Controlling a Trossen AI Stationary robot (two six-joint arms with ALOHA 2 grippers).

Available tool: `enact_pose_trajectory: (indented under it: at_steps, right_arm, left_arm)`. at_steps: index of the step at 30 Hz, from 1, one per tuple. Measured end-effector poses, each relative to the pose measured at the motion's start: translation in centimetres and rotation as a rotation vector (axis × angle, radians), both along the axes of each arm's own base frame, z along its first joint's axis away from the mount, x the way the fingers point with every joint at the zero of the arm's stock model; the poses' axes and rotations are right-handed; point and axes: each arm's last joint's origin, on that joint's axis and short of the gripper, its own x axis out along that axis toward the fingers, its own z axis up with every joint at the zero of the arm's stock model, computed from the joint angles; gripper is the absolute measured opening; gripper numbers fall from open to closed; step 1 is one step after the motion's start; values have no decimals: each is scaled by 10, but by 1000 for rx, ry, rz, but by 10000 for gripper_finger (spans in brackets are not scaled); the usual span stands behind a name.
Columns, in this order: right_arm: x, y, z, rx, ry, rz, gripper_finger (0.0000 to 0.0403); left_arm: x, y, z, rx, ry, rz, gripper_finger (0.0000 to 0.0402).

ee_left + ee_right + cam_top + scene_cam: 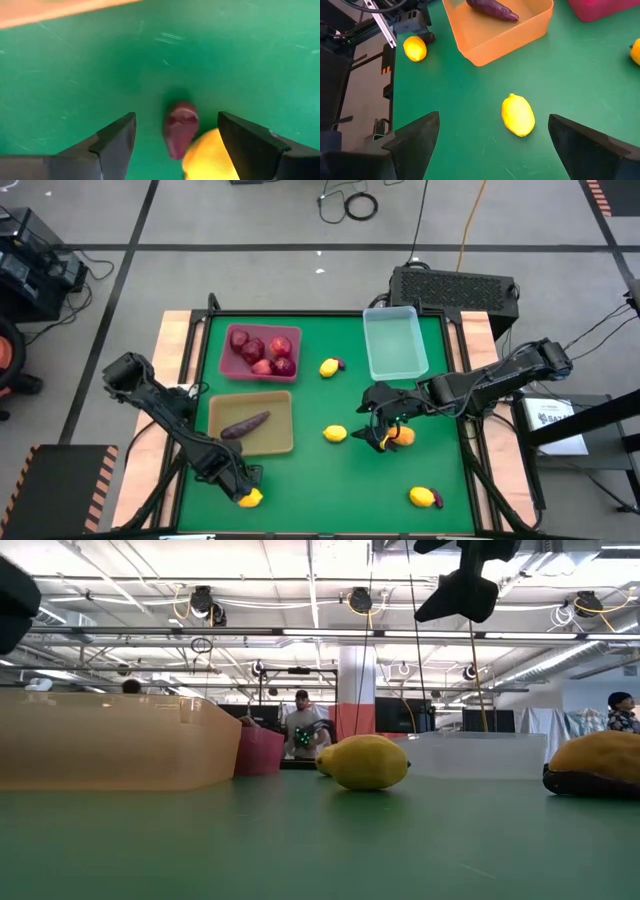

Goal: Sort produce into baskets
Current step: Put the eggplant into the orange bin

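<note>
1. The green-topped table [300,480] fills the middle of the high view, with a dark arm at each lower side
2. The clear plastic bin [395,343] sits at upper right of centre; nothing shows inside it
3. The tan flat tray [251,423] lies left of centre and holds one dark purple elongated vegetable [245,424]
4. The maroon-pink tray [261,352], just above it, holds several dark red round fruits [282,347]
5. The right gripper [381,423], jaws wide apart, hovers right of centre beside an orange fruit [402,436]
6. The left gripper [243,483], jaws apart, stands at lower left over a yellow lemon-like fruit [250,498] and a small dark red piece [180,127]
7. Loose yellow fruits lie at centre [335,434], upper centre [328,367] and lower right [421,497]
</note>
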Motion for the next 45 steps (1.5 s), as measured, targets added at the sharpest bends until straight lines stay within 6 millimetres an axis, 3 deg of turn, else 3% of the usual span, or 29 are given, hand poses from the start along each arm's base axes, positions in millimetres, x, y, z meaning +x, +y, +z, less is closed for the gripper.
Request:
enact_pose_trajectory:
  at_steps: [20, 32, 39, 45]
  right_arm:
    - [1, -4, 0, 1, -6, -26, 363]
    - [3, -9, 1, 1, -16, -38, 363]
    - [3, -9, 1, -2, -16, -34, 363]
    - [4, -13, 1, 0, -15, -45, 363]
  left_arm:
    - [3, -5, -25, -7, 4, -31, 211]
    - [0, -3, -25, 41, 9, -64, 92]
    - [-8, 6, -16, 120, 10, -60, 87]
    - [-18, 19, 17, 140, -82, -49, 90]
